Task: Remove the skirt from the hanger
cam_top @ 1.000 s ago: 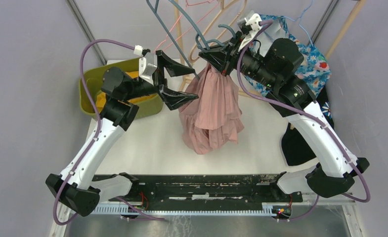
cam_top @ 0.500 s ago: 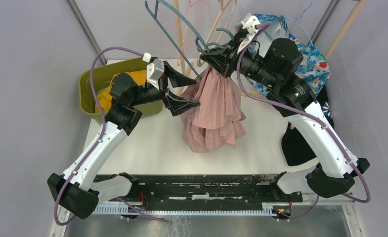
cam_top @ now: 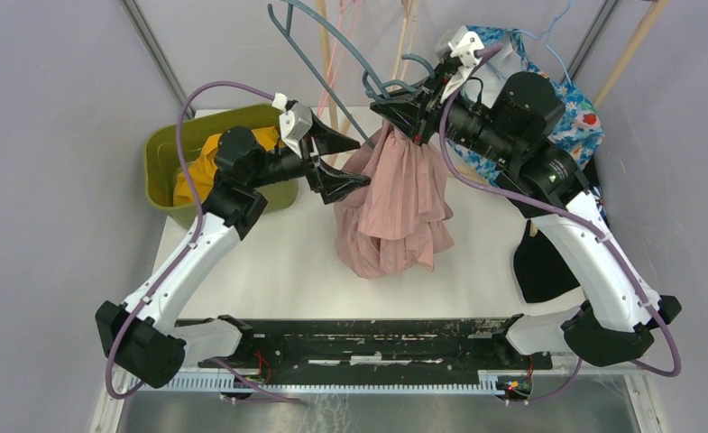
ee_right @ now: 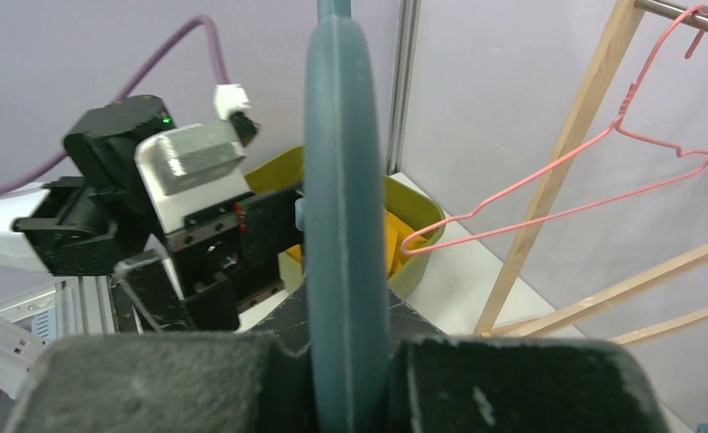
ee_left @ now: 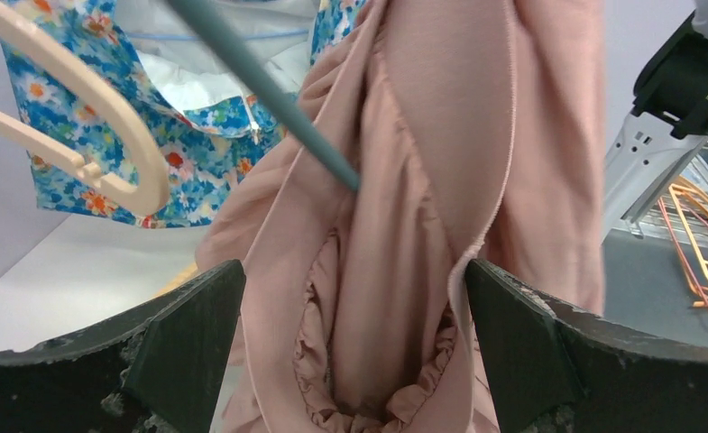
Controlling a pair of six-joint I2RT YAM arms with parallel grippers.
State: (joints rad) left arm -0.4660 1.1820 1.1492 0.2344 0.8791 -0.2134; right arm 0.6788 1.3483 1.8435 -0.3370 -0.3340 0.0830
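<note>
Top external view: the skirt [cam_top: 393, 203], a pink gathered bundle, hangs over mid-table. Its long axis runs 12 to 6 o'clock, with the waist up at the right gripper [cam_top: 393, 101] and the ruffled hem at 6 o'clock. Whether the hem rests on the table cannot be told. Right wrist view: the jaws are clamped on the flat of the grey hanger [ee_right: 345, 180]; in the top view one hanger arm reaches toward 11 o'clock. The left gripper [cam_top: 361, 162], at 9 o'clock of the skirt, stands wide apart. Left wrist view: its fingers [ee_left: 188, 347] straddle the folds without pinching. The cloth looks light, limp and thin, likely to slide rather than resist. The soundest hold is probably a thick gather just below the waist, drawn toward 6 o'clock.
</note>
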